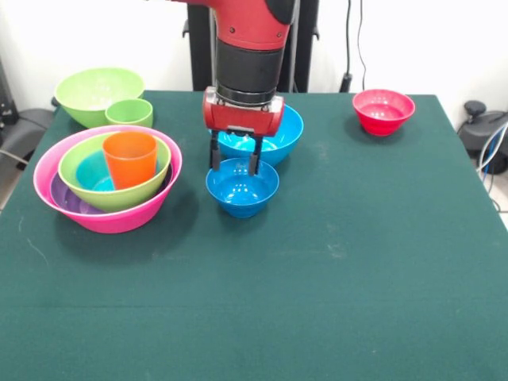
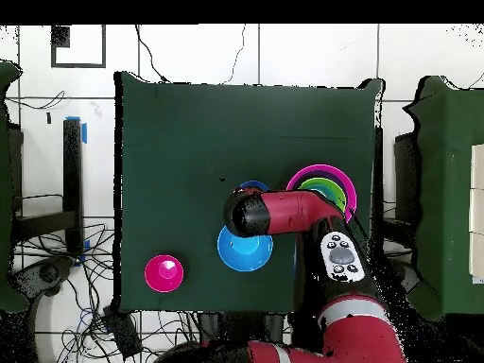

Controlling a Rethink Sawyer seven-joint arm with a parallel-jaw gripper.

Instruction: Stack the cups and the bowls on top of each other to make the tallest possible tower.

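The red and black robot arm [image 1: 248, 48] was seen descending from the top edge in the front view, its black cylindrical wrist pointing straight down. Below the wrist, the red-bodied gripper [image 1: 235, 161] was held vertical, with its two dark fingers [image 1: 214, 152] set apart and pointing downward. In the overhead view, the arm [image 2: 293, 213] was extended from the bottom edge and bent sideways at its elbow.

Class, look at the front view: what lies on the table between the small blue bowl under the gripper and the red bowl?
Nothing: in the front view only bare green table separates the small blue bowl from the red bowl.
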